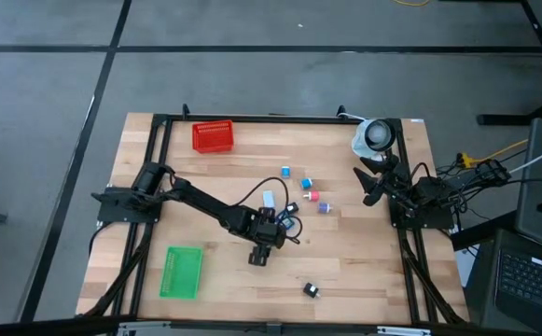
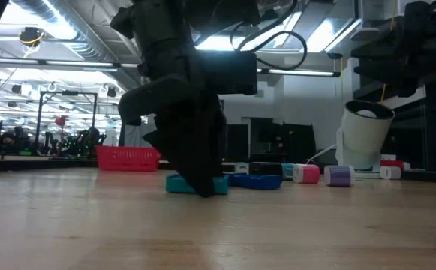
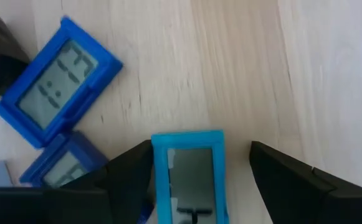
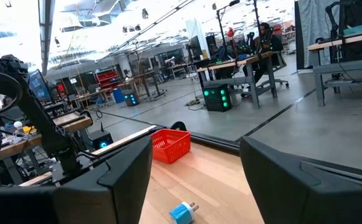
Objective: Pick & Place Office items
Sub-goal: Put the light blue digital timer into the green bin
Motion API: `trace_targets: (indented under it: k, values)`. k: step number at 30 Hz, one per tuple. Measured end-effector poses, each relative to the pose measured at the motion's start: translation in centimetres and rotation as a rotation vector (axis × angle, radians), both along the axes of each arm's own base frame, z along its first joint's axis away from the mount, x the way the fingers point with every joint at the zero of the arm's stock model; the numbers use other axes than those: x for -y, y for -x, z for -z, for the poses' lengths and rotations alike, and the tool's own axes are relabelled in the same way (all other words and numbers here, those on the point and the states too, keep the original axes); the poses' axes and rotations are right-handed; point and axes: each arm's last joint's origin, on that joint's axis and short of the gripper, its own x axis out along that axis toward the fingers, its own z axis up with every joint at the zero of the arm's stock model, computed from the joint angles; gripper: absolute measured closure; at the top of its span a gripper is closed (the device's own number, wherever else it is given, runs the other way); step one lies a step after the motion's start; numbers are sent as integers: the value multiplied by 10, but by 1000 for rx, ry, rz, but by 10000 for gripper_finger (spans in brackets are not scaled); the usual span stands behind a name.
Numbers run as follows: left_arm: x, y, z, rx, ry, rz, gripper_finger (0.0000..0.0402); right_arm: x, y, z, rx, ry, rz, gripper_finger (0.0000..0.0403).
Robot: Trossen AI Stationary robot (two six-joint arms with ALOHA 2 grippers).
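My left gripper (image 1: 259, 254) (image 3: 200, 149) is down at the table's middle, open, pointing down. Its fingers stand on either side of a small light-blue piece with a grey display (image 3: 190, 177) (image 2: 195, 185), which lies flat on the wood. Two darker blue display pieces (image 3: 56, 81) (image 3: 59, 168) lie close beside it. Further blue (image 1: 287, 172), pink (image 1: 313, 196), purple (image 1: 324, 207) and pale (image 1: 269, 199) pieces lie toward the far right, and a black one (image 1: 311, 291) lies near the front edge. My right gripper (image 1: 371, 194) (image 4: 196, 146) waits open above the table's right side. My left gripper comes at the light-blue piece from above, fingers along its two long sides. One finger (image 3: 131, 177) stands right against one long side (image 3: 157, 180); I cannot tell whether it touches. The other finger (image 3: 280, 180) stands apart from it.
A red mesh basket (image 1: 213, 136) stands at the far left of the table and a flat green tray (image 1: 182, 272) lies at the near left. A white round object (image 1: 375, 137) stands at the far right corner. Bare wood shows between the tray and the black piece.
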Motion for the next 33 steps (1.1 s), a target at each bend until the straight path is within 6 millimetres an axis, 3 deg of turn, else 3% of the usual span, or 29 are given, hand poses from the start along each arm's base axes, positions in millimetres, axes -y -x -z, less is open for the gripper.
trace_targets:
  k: [4, 10, 15, 21, 28, 33]
  values:
    - [-1, 0, -1, 4, 4, 5, 168, 0, 0, 0, 0, 0, 0, 156]
    - [-1, 0, 0, 3, 8, 14, 249, 0, 0, 0, 0, 0, 0, 156]
    - [-1, 0, 0, 2, 14, 15, 251, 0, 0, 0, -1, 0, 0, 156]
    - [-1, 0, -18, 63, 52, 26, 251, 0, 0, 0, -1, 0, 0, 155]
    - [-4, 7, -97, 388, 109, 23, 251, 0, 0, 0, -2, 1, 0, 155]
    - [-10, 39, -150, 696, 110, -18, 251, 0, 0, 1, -8, 4, -4, 155]
